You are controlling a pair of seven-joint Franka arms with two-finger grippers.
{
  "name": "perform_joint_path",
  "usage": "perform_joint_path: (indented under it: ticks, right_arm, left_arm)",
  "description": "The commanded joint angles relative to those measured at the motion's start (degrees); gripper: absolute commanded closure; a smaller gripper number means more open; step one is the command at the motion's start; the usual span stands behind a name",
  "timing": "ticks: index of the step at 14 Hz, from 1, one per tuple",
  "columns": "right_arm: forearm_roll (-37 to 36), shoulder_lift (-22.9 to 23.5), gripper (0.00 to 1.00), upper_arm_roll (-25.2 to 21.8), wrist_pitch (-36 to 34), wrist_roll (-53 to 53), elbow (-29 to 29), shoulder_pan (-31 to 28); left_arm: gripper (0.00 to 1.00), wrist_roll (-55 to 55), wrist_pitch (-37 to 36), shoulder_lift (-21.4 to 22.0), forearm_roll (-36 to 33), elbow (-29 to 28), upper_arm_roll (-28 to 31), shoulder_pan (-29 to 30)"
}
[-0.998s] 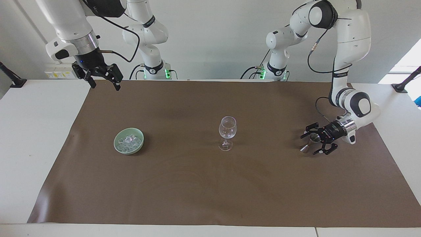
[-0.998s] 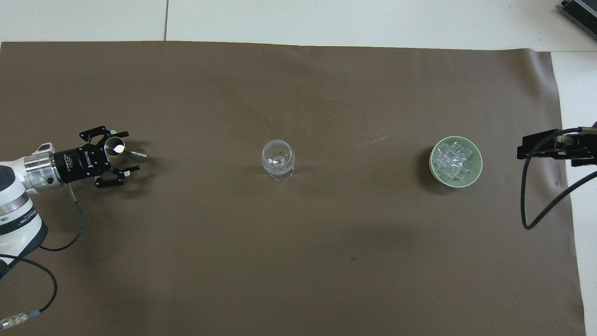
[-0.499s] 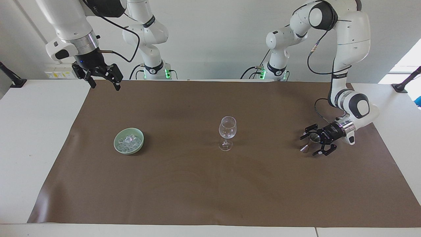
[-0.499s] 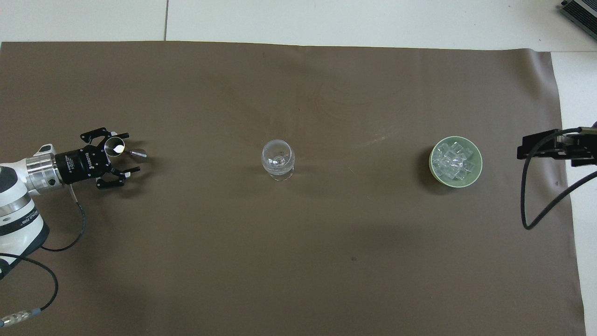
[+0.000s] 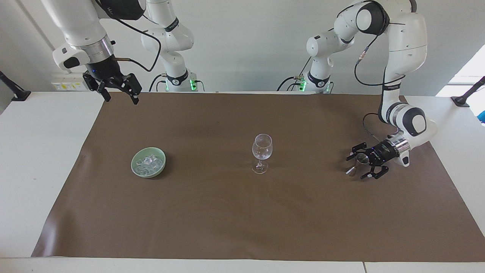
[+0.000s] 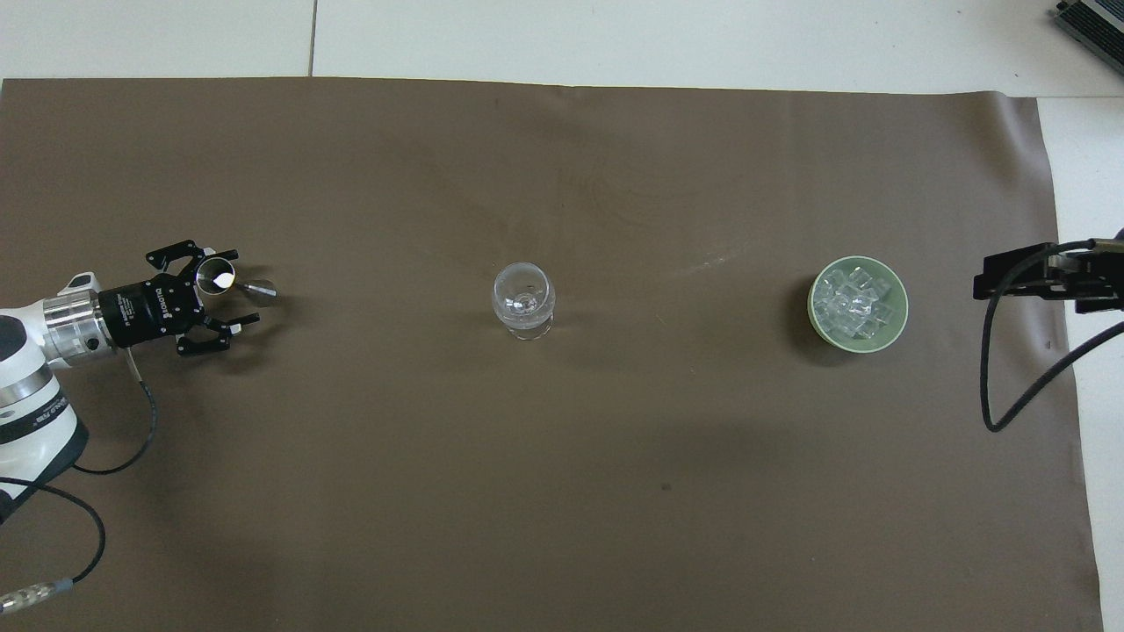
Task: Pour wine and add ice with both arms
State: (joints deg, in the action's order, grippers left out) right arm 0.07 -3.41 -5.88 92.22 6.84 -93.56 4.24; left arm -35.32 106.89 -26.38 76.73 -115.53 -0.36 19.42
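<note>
Drawing slightly back from the metal jigger (image 5: 356, 163), the left gripper (image 5: 362, 166), fingers spread, leaves it standing unheld, so pouring into the wine glass (image 5: 262, 151) hasn't started.

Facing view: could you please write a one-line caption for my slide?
Wine glass stands mid-table between bowl of ice and metal jigger; open left gripper at jigger.

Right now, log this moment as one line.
left gripper: open around jigger | right gripper: open, waiting | glass: empty | ice: in bowl
</note>
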Motion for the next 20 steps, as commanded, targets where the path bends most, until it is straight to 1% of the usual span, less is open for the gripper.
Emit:
perform_joint_path:
  ticks: [1, 4, 13, 20]
  right_arm:
    - [1.51, -1.34, 0.00, 0.17, -0.11, -1.22, -1.45, -0.46]
    - [1.51, -1.34, 0.00, 0.17, -0.11, -1.22, -1.45, -0.46]
    - [1.51, -1.42, 0.00, 0.17, -0.11, -1.22, -1.45, -0.46]
    - [1.51, -1.34, 0.00, 0.17, -0.11, -1.22, -1.45, -0.46]
  left_arm:
    - [0.00, 0.95, -2.39, 0.01, 1.05, -0.48, 0.19, 1.06]
    - [0.00, 0.95, -3.62, 0.19, 0.97, -0.66, 0.28, 1.94]
    - [0.00, 1.04, -2.83, 0.28, 1.14, -1.18, 0.19, 1.76]
    - [0.00, 0.52, -3.62, 0.37, 4.83, -1.53, -0.16, 1.68]
